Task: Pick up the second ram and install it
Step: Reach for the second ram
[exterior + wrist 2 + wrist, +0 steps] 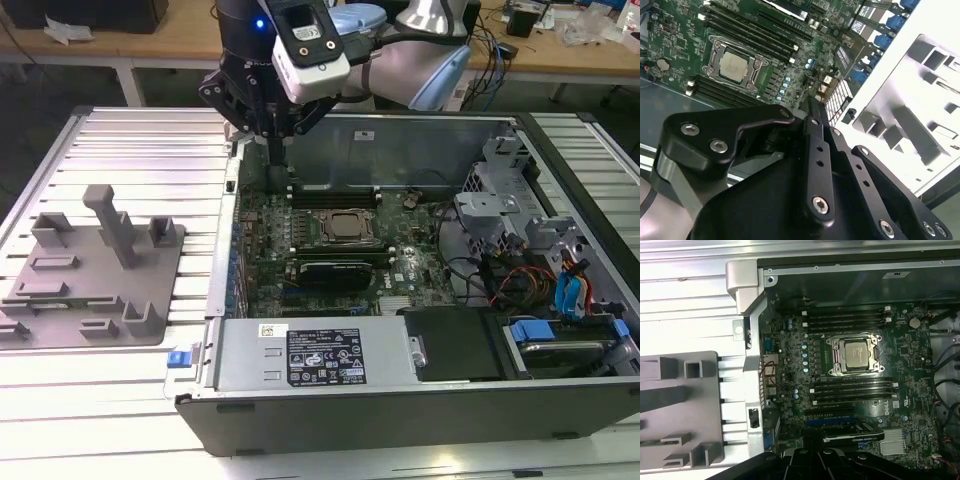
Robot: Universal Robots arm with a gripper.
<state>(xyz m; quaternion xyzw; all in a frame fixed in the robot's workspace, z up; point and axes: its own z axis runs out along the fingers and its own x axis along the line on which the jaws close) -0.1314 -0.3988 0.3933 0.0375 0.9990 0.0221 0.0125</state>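
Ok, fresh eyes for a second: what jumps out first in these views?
The open computer case on the slatted table, its green motherboard bare with the silver processor in the middle between rows of dark memory slots. The black gripper hangs over the board's far corner, toward the exterior view's left. A grey fixture tray lies beside the case on that side.

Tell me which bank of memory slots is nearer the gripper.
The bank between the processor and the case's far wall; the gripper hangs at its end, while the other bank lies past the processor.
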